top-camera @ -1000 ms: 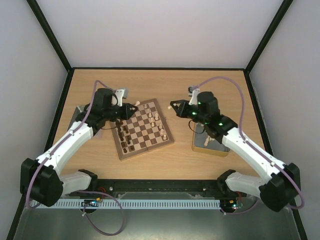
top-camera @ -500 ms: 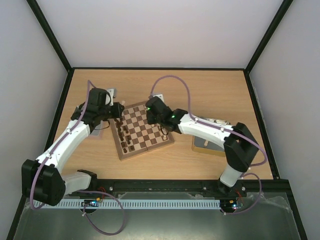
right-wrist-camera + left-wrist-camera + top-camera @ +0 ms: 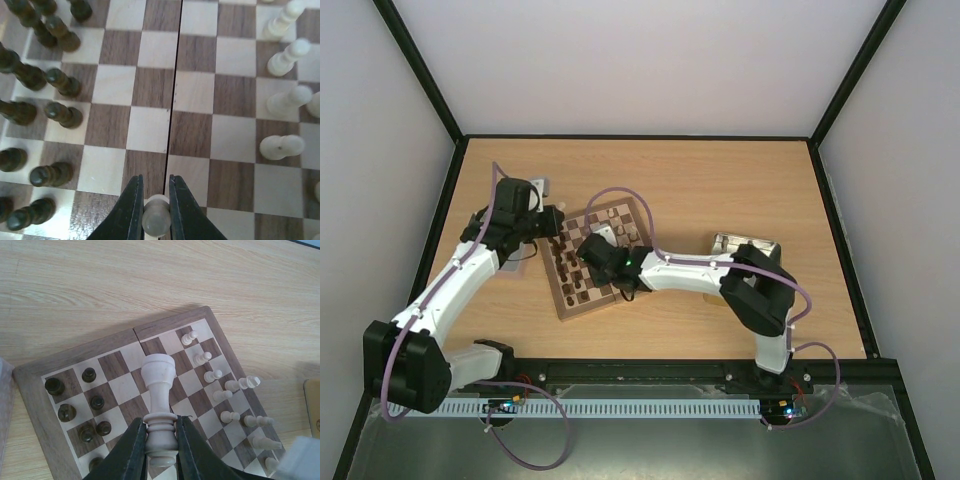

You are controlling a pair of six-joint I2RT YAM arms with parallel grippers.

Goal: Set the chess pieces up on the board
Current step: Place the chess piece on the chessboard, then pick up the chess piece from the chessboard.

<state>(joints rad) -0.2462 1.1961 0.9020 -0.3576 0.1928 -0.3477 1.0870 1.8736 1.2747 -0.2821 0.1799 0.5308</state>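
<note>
On the wooden table point(image 3: 720, 180) the board point(image 3: 582, 306) lies at an angle between the two arms, and a shiny metal tin point(image 3: 740, 243) is seen beside the right arm's elbow. The board's left half is filled with dark chess pieces point(image 3: 50, 80), while the pale chess pieces point(image 3: 285, 100) are ranged along its right side, where gaps are left. The left gripper point(image 3: 160, 422) is held above the board's left edge and is closed on the ringed head end of a pale piece point(image 3: 158, 375), which is tipped over. The right gripper point(image 3: 154, 200) is stretched low across the board, its jaws narrowed on a small pale round-headed piece point(image 3: 155, 220) over the centre seam; whether that piece touches the wood cannot be told. The placing is judged to be best done one arm at a time, since both are crowded over the same board. Each pale piece should be carried clear above the standing men, brought over a free square on the pale side, lowered straight down until its base is seated in the square's middle, and released by a slight opening only, so that neighbours are not knocked.
</note>
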